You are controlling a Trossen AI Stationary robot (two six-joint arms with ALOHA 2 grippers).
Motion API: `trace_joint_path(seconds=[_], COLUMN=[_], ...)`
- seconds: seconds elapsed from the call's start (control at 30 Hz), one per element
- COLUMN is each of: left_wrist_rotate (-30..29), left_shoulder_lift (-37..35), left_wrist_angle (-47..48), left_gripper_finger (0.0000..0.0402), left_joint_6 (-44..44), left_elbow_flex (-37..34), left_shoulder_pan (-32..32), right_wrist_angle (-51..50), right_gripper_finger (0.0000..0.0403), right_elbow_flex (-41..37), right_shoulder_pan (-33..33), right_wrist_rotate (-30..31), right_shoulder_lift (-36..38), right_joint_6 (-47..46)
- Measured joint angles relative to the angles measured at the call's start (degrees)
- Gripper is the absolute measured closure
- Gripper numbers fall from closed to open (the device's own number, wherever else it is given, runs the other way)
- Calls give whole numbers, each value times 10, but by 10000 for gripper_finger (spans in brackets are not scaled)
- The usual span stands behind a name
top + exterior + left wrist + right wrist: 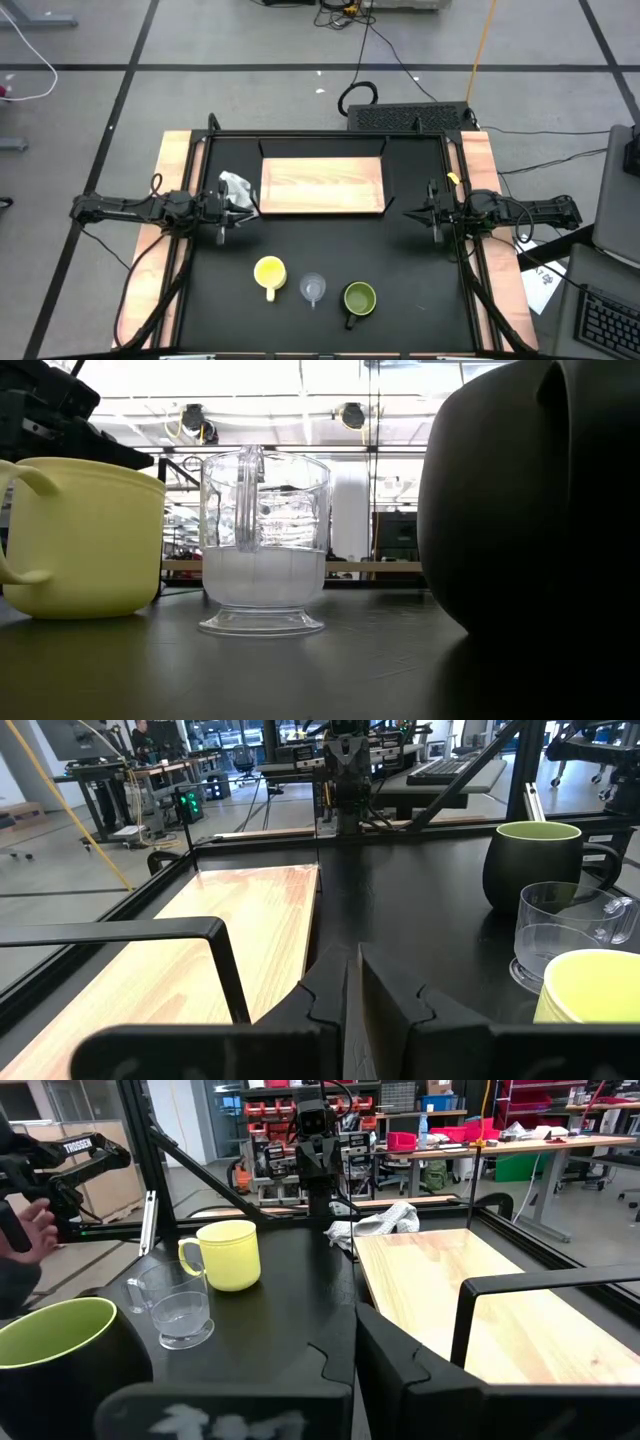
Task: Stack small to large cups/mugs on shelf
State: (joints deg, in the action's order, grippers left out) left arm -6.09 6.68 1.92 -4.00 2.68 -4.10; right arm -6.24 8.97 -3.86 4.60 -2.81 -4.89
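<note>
- Three cups stand in a row on the black table's near side: yellow mug (269,273) on the left; clear glass cup (314,289) in the middle; olive-green mug (359,298) on the right; all upright, the clear one holding some liquid, the others seemingly empty
- The shelf (323,185) lies farther back, bare; a cloth wad (236,189) sits beside its left end
- Left gripper (249,212) hovers near the wad, fingers nearly together, holding nothing; right gripper (409,213), by the shelf's right end, is pinched closed and empty

Olive-green mug (535,500): overfilling the low view, running past its top and right edges. Yellow mug (82,538): handle getting cropped at that view's left edge. Person's hand (30,1225): partly showing.
</note>
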Motion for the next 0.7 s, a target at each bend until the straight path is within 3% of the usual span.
trace_joint_path(seconds=[0.7], left_wrist_rotate=[0], left_shoulder_lift=[0], left_wrist_angle=[-6], left_gripper_finger=[369], left_joint_6=[28], left_elbow_flex=[0], left_shoulder_pan=[0], right_wrist_angle=[31], right_gripper_finger=[403], right_elbow_flex=[0], right_shoulder_pan=[0], right_wrist_rotate=[0], right_shoulder_lift=[0], right_joint_6=[11])
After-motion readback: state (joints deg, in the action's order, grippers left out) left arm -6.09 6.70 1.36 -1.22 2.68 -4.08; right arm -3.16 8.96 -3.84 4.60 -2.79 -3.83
